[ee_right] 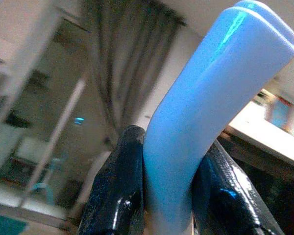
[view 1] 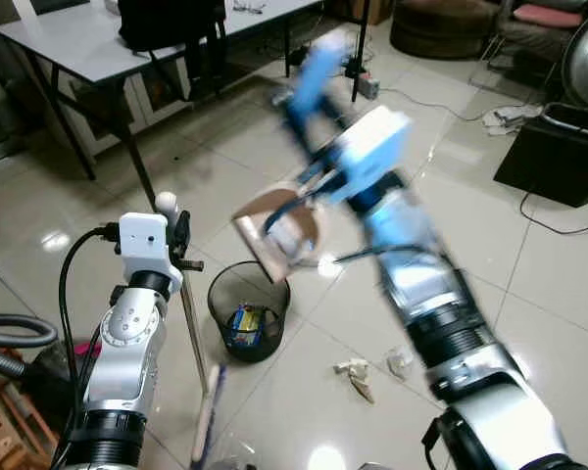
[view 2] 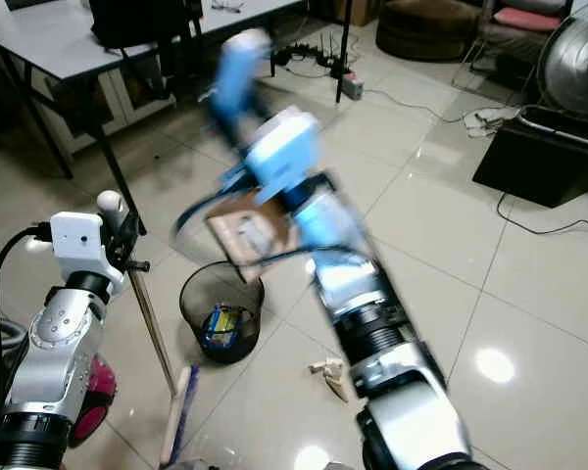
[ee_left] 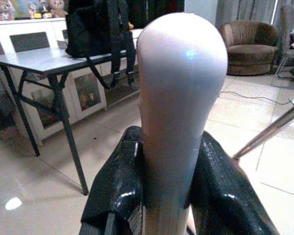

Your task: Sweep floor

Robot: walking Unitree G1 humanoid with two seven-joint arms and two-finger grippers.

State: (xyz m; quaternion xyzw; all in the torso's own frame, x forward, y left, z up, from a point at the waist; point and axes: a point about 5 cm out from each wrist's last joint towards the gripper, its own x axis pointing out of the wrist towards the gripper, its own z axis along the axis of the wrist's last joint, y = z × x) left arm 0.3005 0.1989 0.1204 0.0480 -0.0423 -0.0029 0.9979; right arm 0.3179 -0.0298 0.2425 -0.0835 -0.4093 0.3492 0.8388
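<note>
Dustpan raised over the bin, broom held upright; sweeping partly done.

My right claw (ee_right: 169, 196) is pinched on the blue handle of the dustpan (view 1: 318, 73), which I hold tilted and blurred with motion above the black bin (view 1: 248, 311); its brown pan, with pale rubbish in it, sits over the bin. My left claw (ee_left: 169, 196) is clamped on the white knob of the broom (view 1: 167, 203), whose thin pole stands nearly upright just beside the bin, with the brush head (view 1: 207, 411) on the floor (view 1: 549, 284). The bin already holds some rubbish. I judge the task midway: one load is being tipped, while crumpled scraps (view 1: 356, 377) lie on the tiles near the bin, yet to be swept up.
</note>
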